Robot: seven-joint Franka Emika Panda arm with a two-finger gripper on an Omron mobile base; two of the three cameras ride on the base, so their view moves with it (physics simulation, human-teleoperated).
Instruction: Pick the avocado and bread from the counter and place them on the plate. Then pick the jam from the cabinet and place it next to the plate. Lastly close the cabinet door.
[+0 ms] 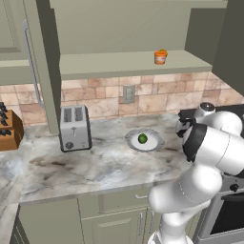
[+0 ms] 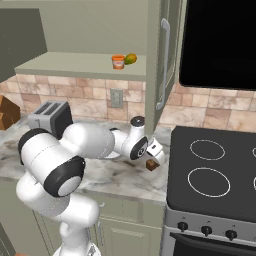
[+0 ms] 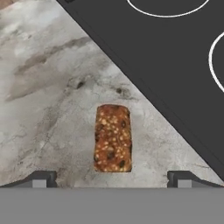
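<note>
Gripper: in the hand view the gripper (image 3: pixel 112 179) has its two dark tips spread wide at the bottom edge, nothing between them; in the right base view it hangs low at frame centre, just above the bread.
Bread: the bread (image 3: pixel 113 138) lies flat on the counter (image 3: pixel 48 100), centre of the hand view, between and above the tips, untouched; in the right base view it is the small brown chunk beside the stove edge.
Stove: the black stove (image 3: pixel 175 57) fills the upper right of the hand view.
Avocado: the avocado (image 1: pixel 142 138) sits on the plate (image 1: pixel 155 143), centre of the left base view.
Jam: the jam (image 1: pixel 160 57) stands on the open cabinet (image 1: pixel 119 64) shelf, upper right.
Cabinet door: the cabinet door (image 1: pixel 40 62) stands open at upper left.
Toaster: the toaster (image 1: pixel 75 127) is left of the plate.
</note>
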